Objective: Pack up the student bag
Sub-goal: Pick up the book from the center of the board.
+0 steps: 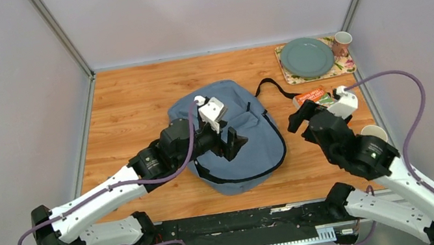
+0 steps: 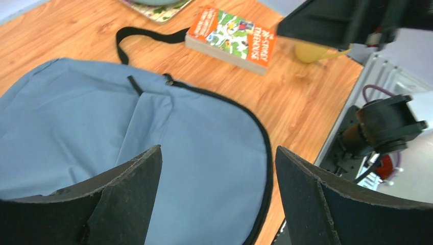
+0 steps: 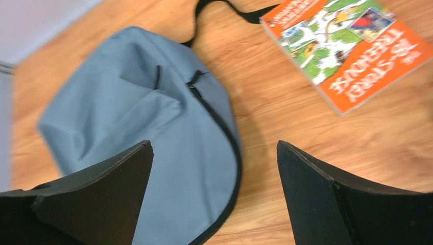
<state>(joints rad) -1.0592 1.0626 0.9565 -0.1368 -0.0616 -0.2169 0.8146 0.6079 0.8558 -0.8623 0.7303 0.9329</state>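
The grey-blue student bag [image 1: 257, 149] lies flat in the middle of the table, its dark zip shut along the edge and a black strap [image 1: 271, 85] trailing toward the back right. My left gripper [image 1: 235, 143] hovers over the bag, open and empty; in the left wrist view [image 2: 218, 168] the bag [image 2: 204, 138] fills the gap between the jaws. My right gripper [image 1: 298, 117] is open and empty just right of the bag; in the right wrist view [image 3: 214, 163] it is above the bag's right edge [image 3: 153, 117]. An orange book [image 1: 313, 96] lies by the right gripper and also shows in the wrist views [image 2: 232, 37] [image 3: 347, 48].
A patterned tray [image 1: 346, 64] at the back right holds a green plate [image 1: 307, 57] and a cup [image 1: 341, 43]. A yellow cup [image 1: 375, 133] stands at the right edge by the right arm [image 2: 311, 51]. Grey walls enclose the table on three sides.
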